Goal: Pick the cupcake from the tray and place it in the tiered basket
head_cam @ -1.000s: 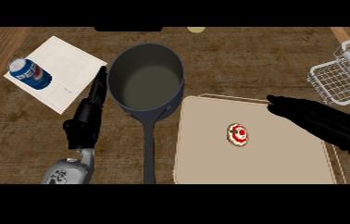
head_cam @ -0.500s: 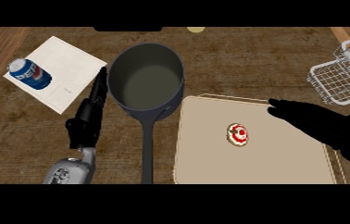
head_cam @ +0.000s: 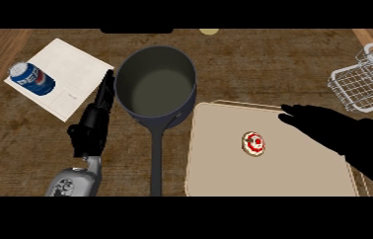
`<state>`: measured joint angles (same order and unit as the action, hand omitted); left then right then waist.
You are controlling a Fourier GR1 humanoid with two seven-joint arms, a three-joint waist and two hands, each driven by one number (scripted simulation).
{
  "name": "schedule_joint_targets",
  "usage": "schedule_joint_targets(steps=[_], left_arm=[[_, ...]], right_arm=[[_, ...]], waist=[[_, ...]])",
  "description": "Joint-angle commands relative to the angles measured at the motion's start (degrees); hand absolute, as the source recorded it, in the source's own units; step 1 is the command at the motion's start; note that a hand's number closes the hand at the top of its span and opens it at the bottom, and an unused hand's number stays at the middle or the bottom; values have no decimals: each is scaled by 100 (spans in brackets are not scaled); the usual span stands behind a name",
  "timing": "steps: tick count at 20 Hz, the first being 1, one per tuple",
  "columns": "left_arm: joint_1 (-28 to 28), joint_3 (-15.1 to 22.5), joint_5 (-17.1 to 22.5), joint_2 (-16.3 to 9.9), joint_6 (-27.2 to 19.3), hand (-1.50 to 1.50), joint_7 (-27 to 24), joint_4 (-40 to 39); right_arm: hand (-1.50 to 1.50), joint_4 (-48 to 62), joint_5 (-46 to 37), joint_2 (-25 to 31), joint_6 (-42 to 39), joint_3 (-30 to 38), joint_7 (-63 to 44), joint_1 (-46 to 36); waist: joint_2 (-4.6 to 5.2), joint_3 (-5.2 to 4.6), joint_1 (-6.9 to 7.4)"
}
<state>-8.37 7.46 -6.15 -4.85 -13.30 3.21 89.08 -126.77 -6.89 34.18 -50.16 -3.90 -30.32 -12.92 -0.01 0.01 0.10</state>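
A small cupcake (head_cam: 253,143) with red and white icing stands on the beige tray (head_cam: 306,174) at the lower right. My right hand (head_cam: 320,124) hovers over the tray's upper right part, fingers straight and pointing left, a short way right of the cupcake and apart from it. The wire tiered basket (head_cam: 354,82) shows at the right edge. My left hand (head_cam: 93,122) rests open on the counter at the left, fingers pointing up, between the paper and the pot.
A dark pot (head_cam: 155,87) with a long handle (head_cam: 156,159) stands left of the tray. A blue soda can (head_cam: 30,78) lies on a white paper (head_cam: 69,77) at the upper left.
My right hand has moved left and slightly down over the tray, closer to the cupcake. The left hand has stayed still.
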Motion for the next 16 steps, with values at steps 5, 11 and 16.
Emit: schedule_joint_targets(steps=[5,11,16], left_arm=[[435,33,-67,-84,191,0,-85,393],[59,-199,-76,5,198,0,-162,-17],[65,-242,-31,99,275,0,-167,-75]], right_arm=[[-150,386,-1627,-215,34,-442,1237,-240],[-150,700,-2619,-741,428,-932,1051,-154],[-150,956,-2888,-524,578,-466,1845,417]], waist=[[1,2,39],[2,-1,14],[-1,-1,-14]])
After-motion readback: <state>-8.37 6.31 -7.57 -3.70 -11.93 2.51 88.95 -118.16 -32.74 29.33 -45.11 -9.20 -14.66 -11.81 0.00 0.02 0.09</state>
